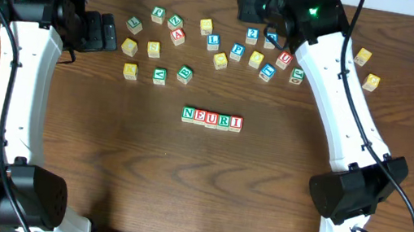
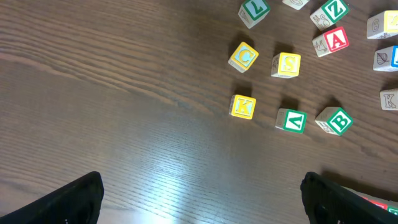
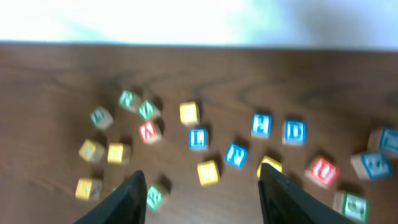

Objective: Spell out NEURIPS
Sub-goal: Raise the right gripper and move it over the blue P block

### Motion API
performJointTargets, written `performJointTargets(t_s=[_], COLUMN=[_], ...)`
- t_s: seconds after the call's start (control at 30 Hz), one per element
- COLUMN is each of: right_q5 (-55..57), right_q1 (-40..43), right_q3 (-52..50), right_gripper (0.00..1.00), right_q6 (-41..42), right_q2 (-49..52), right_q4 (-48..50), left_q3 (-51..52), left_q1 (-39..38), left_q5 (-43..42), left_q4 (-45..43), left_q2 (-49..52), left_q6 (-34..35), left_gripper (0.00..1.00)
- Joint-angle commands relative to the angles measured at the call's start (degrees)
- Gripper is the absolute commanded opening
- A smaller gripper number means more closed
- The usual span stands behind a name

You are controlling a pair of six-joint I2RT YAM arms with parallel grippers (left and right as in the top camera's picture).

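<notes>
Row of five cubes [image 1: 212, 118] at the middle of the counter [image 1: 104, 142], touching side by side, reads N E U R I.

Blue P cube [image 1: 237, 51] lies loose in the scatter behind the row. Yellow S cube [image 2: 286, 64] sits in the left cluster, just beside the yellow C cube [image 2: 243, 56].

Left cluster: nine cubes. Legible there: L, Z, A, C, S, K, B.

Right scatter: blue 2 cube [image 1: 252, 35] and blue L cube [image 1: 213, 42] readable. The right arm [image 1: 342, 95] covers part of it, so the count is uncertain.

Left hand [image 2: 202, 208]: released, fingers wide, nothing between them, over bare wood near the left cluster.

Right hand [image 3: 202, 199]: fingers parted, empty, above the right scatter. That view is blurred.
</notes>
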State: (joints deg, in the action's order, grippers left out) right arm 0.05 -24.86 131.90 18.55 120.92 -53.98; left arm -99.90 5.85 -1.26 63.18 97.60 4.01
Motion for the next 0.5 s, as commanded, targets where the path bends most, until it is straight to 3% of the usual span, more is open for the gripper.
performJointTargets(t_s=[0.0, 0.47], right_q5=[1.5, 3.0], right_q1=[0.2, -0.1], right_q3=[1.0, 1.0], right_gripper=[0.54, 0.50], right_q6=[-0.3, 7.7], right_q2=[2.6, 17.9], right_q4=[3.4, 12.0], left_q3=[-0.6, -0.6], left_q1=[0.2, 0.2], left_q5=[0.7, 0.7], left_q4=[0.2, 0.2], left_q2=[-0.6, -0.6], left_q6=[-0.8, -0.8], left_gripper=[1.00, 1.00])
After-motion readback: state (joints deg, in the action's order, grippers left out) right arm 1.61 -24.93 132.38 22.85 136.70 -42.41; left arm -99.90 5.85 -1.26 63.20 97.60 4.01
